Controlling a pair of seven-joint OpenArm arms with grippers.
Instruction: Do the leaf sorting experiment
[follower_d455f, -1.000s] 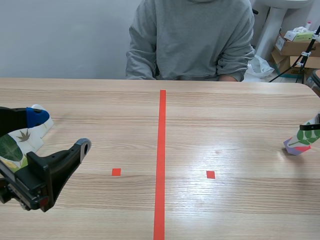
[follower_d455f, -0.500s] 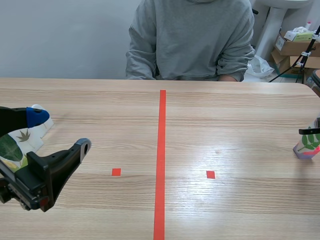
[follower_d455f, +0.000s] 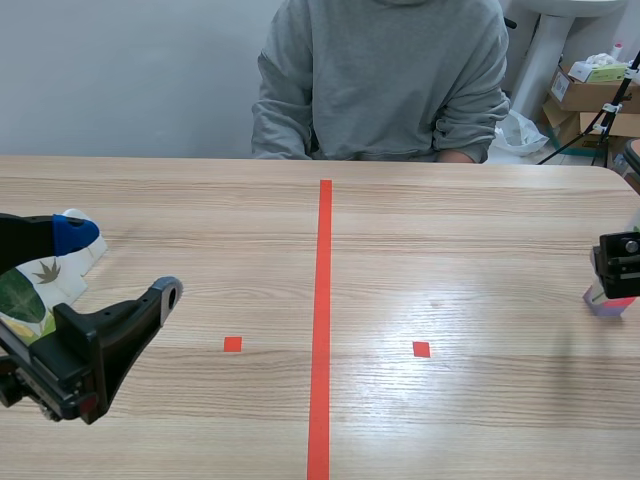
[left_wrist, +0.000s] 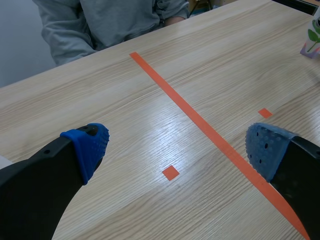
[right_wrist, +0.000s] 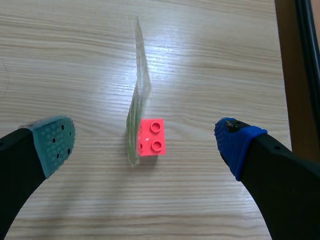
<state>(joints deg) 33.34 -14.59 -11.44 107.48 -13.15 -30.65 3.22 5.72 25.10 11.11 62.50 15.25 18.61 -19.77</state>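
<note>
The leaf card (right_wrist: 137, 95) with its red brick base (right_wrist: 151, 137) has slid toward the right edge of the table (follower_d455f: 450, 250) and now stands free between the wide-open, empty fingers (right_wrist: 50, 145) of the right gripper (right_wrist: 144, 142), so this placement looks done; the left gripper (left_wrist: 177, 142) also gapes empty by the other leaf cards (follower_d455f: 25, 295).

Worktop (follower_d455f: 480, 240): pale wood grain, smooth, faint sheen. Brick (right_wrist: 150, 137): red glossy plastic, studded. Leaf card (right_wrist: 135, 117): clear glossy film. Sweatshirt (follower_d455f: 385, 80): matt grey cloth

A laminated leaf card (right_wrist: 136, 95) is standing edge-on against a red brick (right_wrist: 151, 137), sitting between the fingers of the right gripper (right_wrist: 142, 141).
</note>
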